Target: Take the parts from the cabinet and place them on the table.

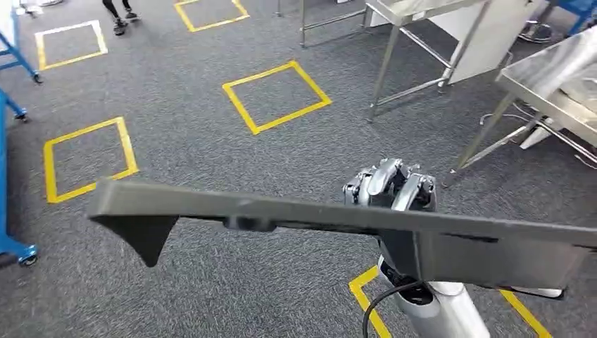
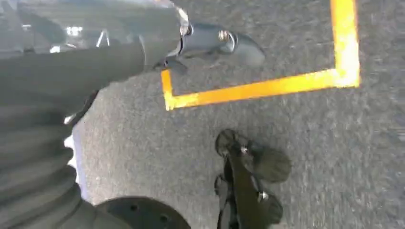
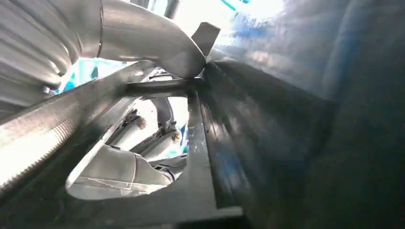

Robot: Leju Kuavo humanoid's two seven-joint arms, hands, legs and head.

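Right robot hand (image 1: 391, 184) gripping long grey part (image 1: 296, 215), fingers partly hidden behind it.

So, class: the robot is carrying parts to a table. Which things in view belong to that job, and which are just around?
Job:
long dark grey part
right robot hand gripping it
steel table

Around:
yellow floor squares
blue frame
a person's feet

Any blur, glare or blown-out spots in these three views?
Head view: the long dark part is soft-edged from blur, the carpet behind sharper. Left wrist view: the yellow floor tape and the left robot hand are smeared. Right wrist view: background blown out white, glare streaks on the part; the right robot hand grips it.
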